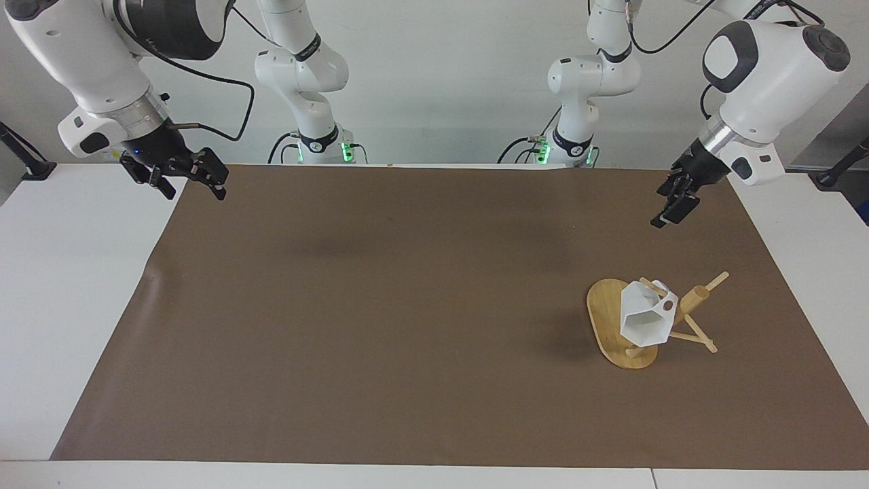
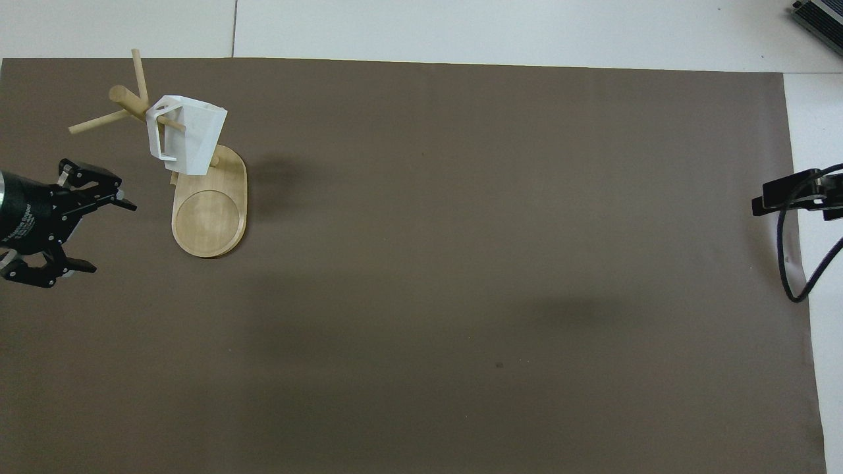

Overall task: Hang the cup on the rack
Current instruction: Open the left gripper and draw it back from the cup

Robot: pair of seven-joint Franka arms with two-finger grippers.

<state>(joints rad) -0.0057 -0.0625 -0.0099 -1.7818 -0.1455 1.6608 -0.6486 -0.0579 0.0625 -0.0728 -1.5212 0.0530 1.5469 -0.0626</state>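
Brown mat (image 1: 380, 319) over a white table (image 1: 75, 285), with the cup (image 1: 643, 318) hung on the rack (image 1: 614, 326) toward the left arm's end.

White and faceted, the cup hangs by its handle on one thin peg (image 2: 172, 123) of the rack, tilted, its open mouth turned away from the robots and its body over the oval base (image 2: 209, 220); nothing grips it. The left gripper (image 1: 672, 207) is up in the air over the mat between the rack and the robots' edge, well apart from the cup, its fingers spread wide and empty, as the overhead view shows (image 2: 99, 234). The right gripper (image 1: 187, 182) waits over the mat's corner at the right arm's end, also spread open and holding nothing.
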